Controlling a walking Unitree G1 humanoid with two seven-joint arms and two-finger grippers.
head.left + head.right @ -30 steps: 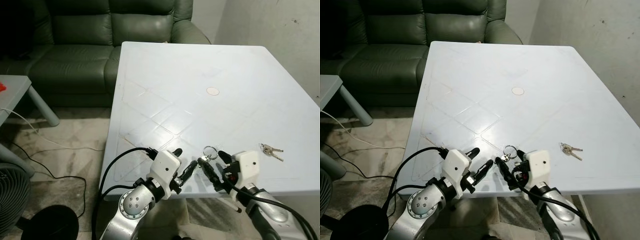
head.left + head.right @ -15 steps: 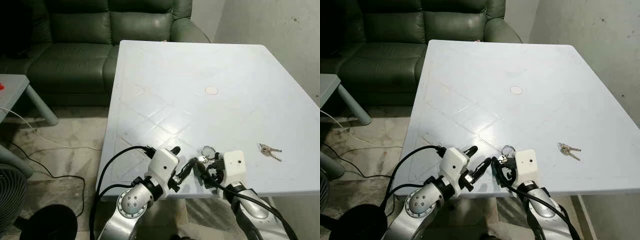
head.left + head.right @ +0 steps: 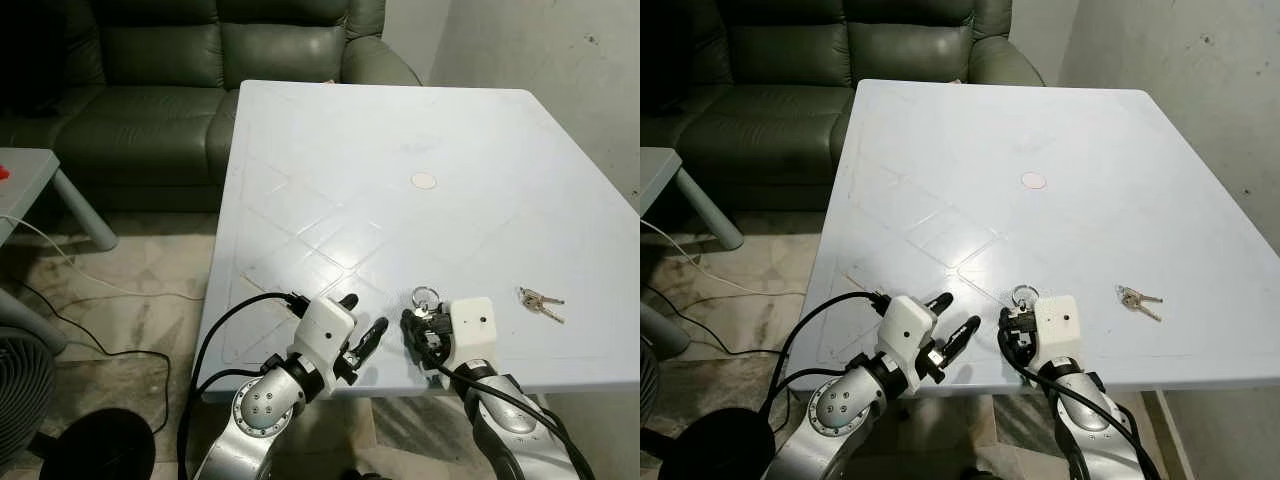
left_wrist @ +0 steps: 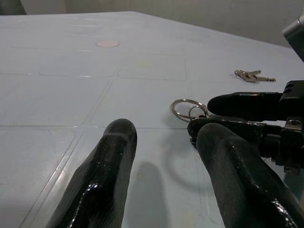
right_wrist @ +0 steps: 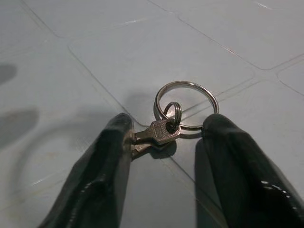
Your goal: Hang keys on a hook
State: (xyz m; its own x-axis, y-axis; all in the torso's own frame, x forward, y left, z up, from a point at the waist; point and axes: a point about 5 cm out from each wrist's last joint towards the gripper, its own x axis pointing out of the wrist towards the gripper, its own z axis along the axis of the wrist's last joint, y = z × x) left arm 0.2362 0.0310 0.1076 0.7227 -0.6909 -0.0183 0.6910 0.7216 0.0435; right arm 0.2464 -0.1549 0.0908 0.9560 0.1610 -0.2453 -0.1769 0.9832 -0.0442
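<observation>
A key (image 5: pixel 159 133) on a ring (image 5: pixel 186 103) lies on the white bench (image 3: pixel 380 160) near its front edge. The right gripper (image 5: pixel 166 142) sits low over it with its fingers apart: the key lies in the gap between them, its blade end touching or running under one finger (image 5: pixel 111 156), while the ring's rim meets the tip of the other finger (image 5: pixel 237 152). Whether the fingers press on the metal I cannot tell. From the head, the ring (image 3: pixel 424 296) shows just beyond the right gripper's white housing.

The left gripper (image 3: pixel 358 322) hovers at the front edge of the bench, just beside the right one, its fingers spread and holding nothing. In its wrist view the ring (image 4: pixel 188 109) lies ahead of its fingers (image 4: pixel 109 161), beside the black fingers of the right gripper.

A second bunch of keys (image 3: pixel 541 300) lies on the bench well to the right, apart from both grippers. A small round disc (image 3: pixel 424 181) sits near the bench's middle. A dark green sofa (image 3: pixel 200 70) stands behind the bench.
</observation>
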